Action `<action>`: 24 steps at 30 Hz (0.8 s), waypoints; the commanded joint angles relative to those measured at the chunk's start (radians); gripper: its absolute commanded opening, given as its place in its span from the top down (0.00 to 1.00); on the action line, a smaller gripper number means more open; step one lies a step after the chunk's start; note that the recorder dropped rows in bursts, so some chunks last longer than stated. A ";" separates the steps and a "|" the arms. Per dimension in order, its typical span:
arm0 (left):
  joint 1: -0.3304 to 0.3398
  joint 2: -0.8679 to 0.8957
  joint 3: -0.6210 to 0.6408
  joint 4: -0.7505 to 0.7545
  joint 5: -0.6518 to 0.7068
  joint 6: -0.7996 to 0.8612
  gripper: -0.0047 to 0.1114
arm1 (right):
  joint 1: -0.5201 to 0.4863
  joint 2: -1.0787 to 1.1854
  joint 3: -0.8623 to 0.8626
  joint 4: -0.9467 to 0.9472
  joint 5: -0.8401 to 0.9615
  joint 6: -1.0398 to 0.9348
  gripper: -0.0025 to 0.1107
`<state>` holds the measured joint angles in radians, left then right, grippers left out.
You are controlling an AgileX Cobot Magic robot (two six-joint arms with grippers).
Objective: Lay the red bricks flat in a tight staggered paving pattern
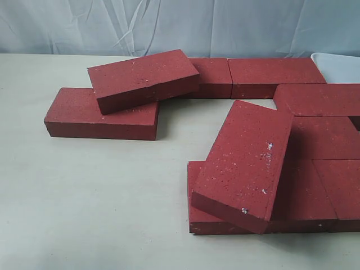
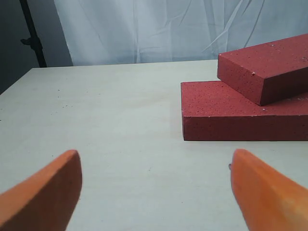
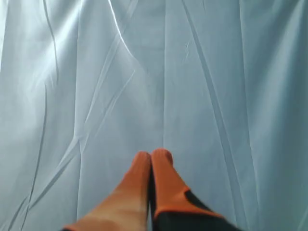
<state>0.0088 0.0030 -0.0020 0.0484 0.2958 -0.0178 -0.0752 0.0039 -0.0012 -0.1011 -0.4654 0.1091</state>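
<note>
on the desk [image 1: 84, 197] the red bricks [image 1: 270, 70] crowd the far edge and right side, some cut off at the right edge, two propped crooked on others. they look heavy, stiff, gritty: grab across the long sides mid-length. left gripper [image 2: 154, 192] spread wide, empty; right gripper [image 3: 151, 156] pinched closed on nothing.

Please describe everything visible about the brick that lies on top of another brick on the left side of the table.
The top brick is a thick, dark red rectangular block, gritty, with small pale specks. It lies broad face up, turned askew and slightly tilted. One end rests on the lower brick; the other end reaches toward the back-row brick, but contact there cannot be judged. The open left tool is apart from it.
</note>
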 commanded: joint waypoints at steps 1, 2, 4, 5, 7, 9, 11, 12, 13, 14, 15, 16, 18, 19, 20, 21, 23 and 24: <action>-0.001 -0.003 0.002 -0.007 -0.009 0.000 0.28 | -0.004 -0.004 0.001 -0.001 -0.096 -0.002 0.99; -0.001 -0.003 0.002 -0.007 -0.009 0.000 0.28 | -0.004 -0.004 0.001 -0.001 -0.099 -0.002 0.99; -0.001 -0.003 0.002 -0.007 -0.009 0.000 0.28 | -0.004 -0.004 0.001 -0.001 -0.097 -0.002 0.99; -0.001 -0.003 0.002 -0.007 -0.009 0.000 0.28 | -0.004 -0.004 0.001 -0.001 -0.097 -0.002 0.99; -0.001 -0.003 0.002 -0.007 -0.009 0.000 0.28 | -0.004 -0.004 0.001 -0.001 -0.097 -0.002 0.99; -0.001 -0.003 0.002 -0.007 -0.009 0.000 0.28 | -0.004 -0.004 0.001 -0.001 -0.097 -0.002 0.99; -0.001 -0.003 0.002 -0.007 -0.009 0.000 0.28 | -0.004 -0.004 0.001 -0.001 -0.097 -0.002 0.99; -0.001 -0.003 0.002 -0.007 -0.009 0.000 0.28 | -0.004 -0.004 0.001 -0.001 -0.099 -0.002 0.99; -0.001 -0.003 0.002 -0.007 -0.009 0.000 0.28 | -0.004 -0.004 0.001 -0.001 -0.104 -0.002 0.99; -0.001 -0.003 0.002 -0.007 -0.009 0.000 0.28 | -0.004 -0.004 0.001 -0.001 -0.106 -0.002 0.99; -0.001 -0.003 0.002 -0.007 -0.009 0.000 0.28 | -0.004 -0.004 0.001 -0.001 -0.109 -0.002 0.99; -0.001 -0.003 0.002 -0.007 -0.009 0.000 0.28 | -0.004 -0.004 0.001 -0.001 -0.112 -0.002 0.99; -0.001 -0.003 0.002 -0.007 -0.009 0.000 0.28 | -0.004 -0.004 0.001 0.008 -0.096 -0.002 0.99; -0.001 -0.003 0.002 -0.007 -0.009 0.000 0.28 | -0.004 -0.004 -0.014 0.010 -0.059 -0.002 0.99; -0.001 -0.003 0.002 -0.007 -0.009 0.000 0.28 | -0.004 -0.004 -0.034 0.010 -0.002 -0.002 0.99; -0.001 -0.003 0.002 -0.007 -0.009 0.000 0.28 | -0.004 -0.004 -0.066 0.010 0.051 -0.002 0.99; -0.001 -0.003 0.002 -0.007 -0.009 0.000 0.28 | -0.004 -0.004 -0.143 0.010 0.181 -0.002 0.99; -0.001 -0.003 0.002 -0.007 -0.009 0.000 0.28 | -0.004 -0.002 -0.186 0.010 0.239 -0.002 0.99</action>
<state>0.0088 0.0030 -0.0020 0.0484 0.2958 -0.0178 -0.0752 0.0039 -0.1005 -0.0931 -0.3588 0.1091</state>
